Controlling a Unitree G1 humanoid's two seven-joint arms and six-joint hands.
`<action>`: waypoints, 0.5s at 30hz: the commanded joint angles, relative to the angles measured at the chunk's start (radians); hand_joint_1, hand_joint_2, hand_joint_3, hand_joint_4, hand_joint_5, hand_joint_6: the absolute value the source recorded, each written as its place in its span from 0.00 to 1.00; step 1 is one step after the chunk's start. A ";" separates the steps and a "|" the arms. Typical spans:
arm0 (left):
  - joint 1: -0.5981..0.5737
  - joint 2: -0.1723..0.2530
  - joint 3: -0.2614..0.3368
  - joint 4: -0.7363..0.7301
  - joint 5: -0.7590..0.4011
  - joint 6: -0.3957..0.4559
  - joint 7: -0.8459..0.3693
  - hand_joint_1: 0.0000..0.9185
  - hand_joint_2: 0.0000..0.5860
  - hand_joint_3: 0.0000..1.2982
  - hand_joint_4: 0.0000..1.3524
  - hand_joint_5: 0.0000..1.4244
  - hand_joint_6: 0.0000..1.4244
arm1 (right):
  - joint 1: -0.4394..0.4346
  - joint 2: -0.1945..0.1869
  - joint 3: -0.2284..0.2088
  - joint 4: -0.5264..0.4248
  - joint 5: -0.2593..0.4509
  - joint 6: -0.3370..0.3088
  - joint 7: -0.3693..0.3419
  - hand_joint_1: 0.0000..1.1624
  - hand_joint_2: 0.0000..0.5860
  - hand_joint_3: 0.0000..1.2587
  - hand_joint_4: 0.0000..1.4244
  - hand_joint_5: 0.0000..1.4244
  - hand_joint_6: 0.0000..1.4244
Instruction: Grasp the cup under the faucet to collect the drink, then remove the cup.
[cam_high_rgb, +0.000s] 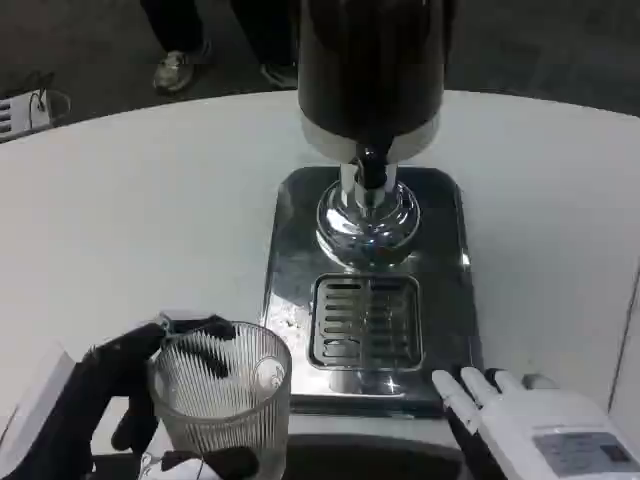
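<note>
A clear ribbed glass cup (222, 398) is held above the table at the lower left, just off the dispenser's base. My left hand (100, 400) wraps it, with black fingers on its far rim and near its foot. The cup looks empty. The drink dispenser has a black tank (370, 60), a black faucet (371, 170) above a chrome column (367, 222), and a slotted drip tray (365, 320). The cup is to the left of the drip tray, not under the faucet. My right hand (520, 420) lies at the lower right by the base's front corner, fingers stretched out, holding nothing.
The dispenser sits on a shiny steel base (290, 250) in the middle of the white table (130, 200). A person's shoes (180, 68) show on the dark floor beyond the table's far edge. A seam in the table top runs at the right.
</note>
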 joint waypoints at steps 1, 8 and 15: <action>0.007 0.006 0.011 -0.022 -0.028 -0.019 -0.003 0.65 0.00 0.77 0.85 0.93 1.00 | 0.053 0.091 0.078 -0.020 0.002 -0.007 -0.024 0.53 0.76 0.03 0.00 0.00 0.00; 0.003 0.005 0.013 -0.018 -0.029 -0.018 -0.002 0.65 0.00 0.77 0.85 0.93 1.00 | 0.056 0.092 0.077 -0.022 0.005 -0.010 -0.030 0.53 0.76 0.03 0.00 0.00 0.00; 0.001 -0.001 0.009 -0.021 -0.021 -0.012 0.003 0.65 0.00 0.77 0.84 0.93 1.00 | 0.036 0.086 0.057 -0.021 0.016 -0.010 -0.024 0.53 0.76 0.03 0.00 0.00 0.00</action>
